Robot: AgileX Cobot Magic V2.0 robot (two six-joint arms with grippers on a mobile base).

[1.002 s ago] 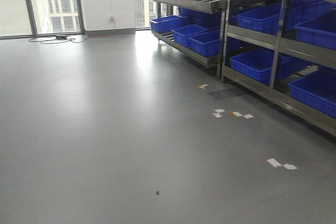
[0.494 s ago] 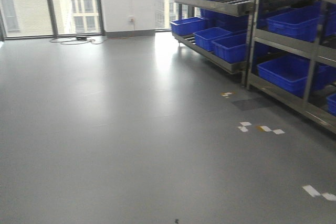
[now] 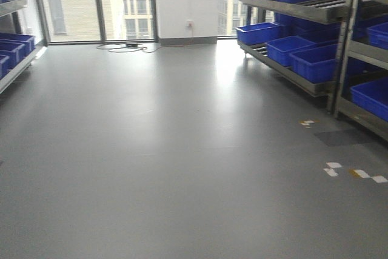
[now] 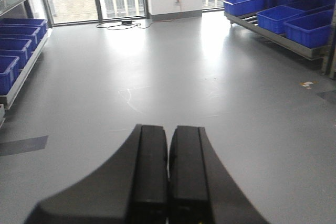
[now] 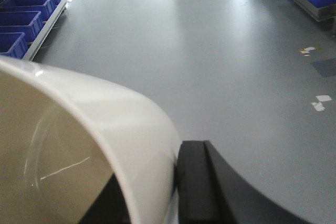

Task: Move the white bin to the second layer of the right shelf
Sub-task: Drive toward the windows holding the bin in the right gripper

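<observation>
The white bin (image 5: 105, 124) is cream, smooth and glossy with a thin rounded rim. It fills the near left of the right wrist view, its wall pinched by the right hand (image 5: 157, 187), one dark finger (image 5: 199, 182) outside. The left hand (image 4: 168, 177) is clenched on nothing above the grey floor (image 3: 182, 150) — blue crates (image 3: 315, 59) line the rack at far right.
</observation>
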